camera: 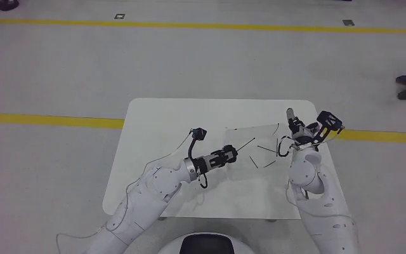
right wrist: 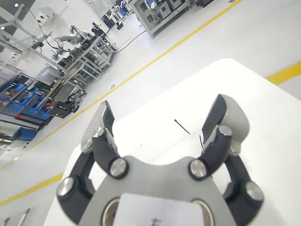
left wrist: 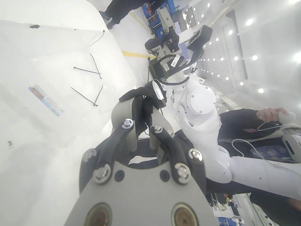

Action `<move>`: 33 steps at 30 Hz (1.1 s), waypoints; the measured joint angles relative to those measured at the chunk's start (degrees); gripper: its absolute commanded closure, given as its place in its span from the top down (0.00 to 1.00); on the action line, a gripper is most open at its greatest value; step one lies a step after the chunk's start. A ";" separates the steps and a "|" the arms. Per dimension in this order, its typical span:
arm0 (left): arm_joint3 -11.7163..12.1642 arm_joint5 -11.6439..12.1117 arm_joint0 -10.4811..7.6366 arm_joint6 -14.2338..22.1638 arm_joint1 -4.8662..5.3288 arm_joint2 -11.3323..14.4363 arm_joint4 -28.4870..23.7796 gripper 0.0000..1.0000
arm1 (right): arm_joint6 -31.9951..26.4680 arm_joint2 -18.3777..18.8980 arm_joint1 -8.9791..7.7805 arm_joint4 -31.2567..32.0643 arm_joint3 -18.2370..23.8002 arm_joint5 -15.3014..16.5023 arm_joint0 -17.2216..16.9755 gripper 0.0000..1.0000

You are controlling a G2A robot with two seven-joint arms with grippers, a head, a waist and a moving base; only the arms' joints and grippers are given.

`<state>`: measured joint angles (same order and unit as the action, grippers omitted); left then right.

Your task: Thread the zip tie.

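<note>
Several black zip ties [camera: 266, 150] lie loose on the white table [camera: 165, 140], right of its middle; in the left wrist view the zip ties [left wrist: 87, 70] lie crossed in pairs. My left gripper [camera: 229, 154] hovers just left of them, and its fingers [left wrist: 128, 116] are pressed together. One tie [camera: 247, 144] runs from its tip toward the far right. My right gripper [right wrist: 162, 111] is raised near the table's right edge, open and holding nothing. Beyond its pads lie one tie [right wrist: 182, 127] and the end of another tie [right wrist: 201, 141].
A clear plastic bag [camera: 254, 134] with a blue-and-white label [left wrist: 45, 101] lies flat under the ties. The table's left half [camera: 158, 165] and far side are bare. Yellow floor lines [camera: 190, 25] run past the table.
</note>
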<state>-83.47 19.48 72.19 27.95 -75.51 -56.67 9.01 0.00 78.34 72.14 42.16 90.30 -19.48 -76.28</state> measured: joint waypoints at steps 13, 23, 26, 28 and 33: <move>0.00 0.00 0.00 0.00 0.00 0.00 0.00 0.00 | -19.71 4.87 8.70 26.04 -3.62 0.00 5.02 1.00; 0.00 0.00 0.00 0.00 0.00 0.00 0.00 0.00 | -25.66 5.74 11.28 33.25 -3.84 0.00 6.25 1.00; 0.00 0.00 0.00 0.00 0.00 0.00 0.00 0.00 | -25.66 5.74 11.28 33.25 -3.84 0.00 6.25 1.00; 0.00 0.00 0.00 0.00 0.00 0.00 0.00 0.00 | -25.66 5.74 11.28 33.25 -3.84 0.00 6.25 1.00; 0.00 0.00 0.00 0.00 0.00 0.00 0.00 0.00 | -25.59 5.53 11.27 33.15 -4.31 0.64 6.30 1.00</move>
<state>-83.47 19.48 72.19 27.95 -75.51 -56.67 9.01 -25.59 83.87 83.41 75.32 85.99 -18.84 -69.98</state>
